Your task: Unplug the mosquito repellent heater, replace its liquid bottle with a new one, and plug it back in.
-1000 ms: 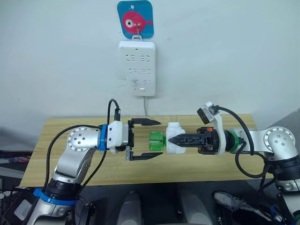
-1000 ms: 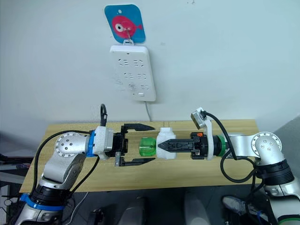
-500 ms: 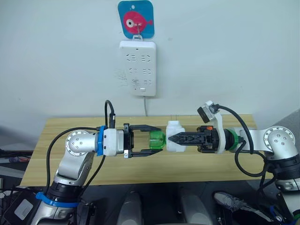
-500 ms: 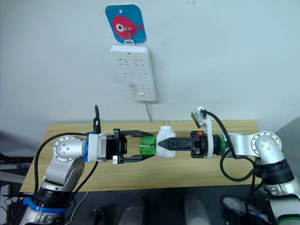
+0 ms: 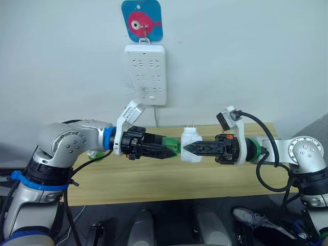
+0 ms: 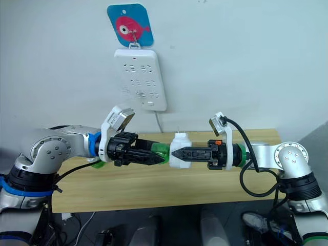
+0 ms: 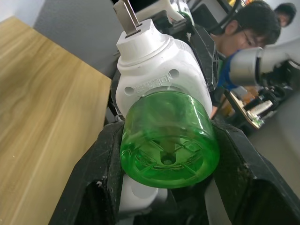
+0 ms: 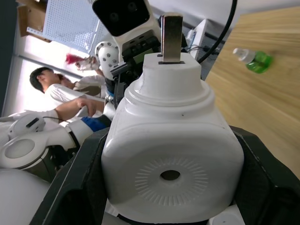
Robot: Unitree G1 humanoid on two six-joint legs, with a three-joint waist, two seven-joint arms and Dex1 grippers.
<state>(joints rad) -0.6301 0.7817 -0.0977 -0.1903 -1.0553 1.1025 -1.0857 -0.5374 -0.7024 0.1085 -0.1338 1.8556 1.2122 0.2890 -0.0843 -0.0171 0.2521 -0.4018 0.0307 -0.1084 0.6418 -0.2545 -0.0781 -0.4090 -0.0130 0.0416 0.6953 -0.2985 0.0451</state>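
1. Right gripper (image 5: 188, 149) is clamped on the mosquito repellent heater (image 5: 190, 144), one black finger on each side of the white body, holding it in the air above the tabletop (image 5: 154, 179).
2. Heater orientation: the two metal prongs (image 8: 171, 32) point upward, toward the wall.
3. Left gripper (image 5: 170, 150) is closed around the green liquid bottle (image 7: 169, 140), which sits attached to the heater's left end.
4. Both grippers meet nose to nose along one horizontal line, with heater and bottle between them.
5. Wall socket strip (image 5: 145, 74) hangs on the wall above and behind, below a blue fish plaque (image 5: 142, 20).
6. A second green bottle (image 8: 252, 60) lies on the tabletop, well apart from the heater.
7. A person (image 7: 243, 29) sits in the background of the left wrist view.
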